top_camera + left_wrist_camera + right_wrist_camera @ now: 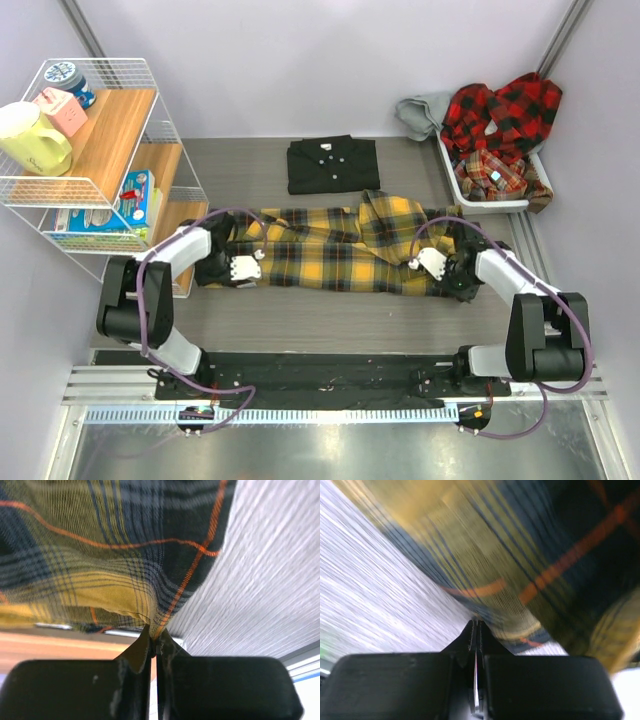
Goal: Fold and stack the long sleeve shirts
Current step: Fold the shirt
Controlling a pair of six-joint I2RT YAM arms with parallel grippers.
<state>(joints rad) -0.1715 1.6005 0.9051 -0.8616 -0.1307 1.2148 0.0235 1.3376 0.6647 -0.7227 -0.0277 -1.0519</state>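
Note:
The yellow-and-black plaid flannel shirt lies stretched across the middle of the table between both arms. My left gripper is shut on its left edge; the left wrist view shows the plaid cloth pinched at the fingertips. My right gripper is shut on the shirt's right edge, where the cloth hangs from the closed fingertips. A folded plain black shirt lies behind it. Red-and-black plaid shirts are heaped at the back right.
A white bin holds the red plaid heap, with a grey cloth beside it. A wire and wood shelf with a yellow pitcher and boxes stands at the left. Grey walls close in the table's sides.

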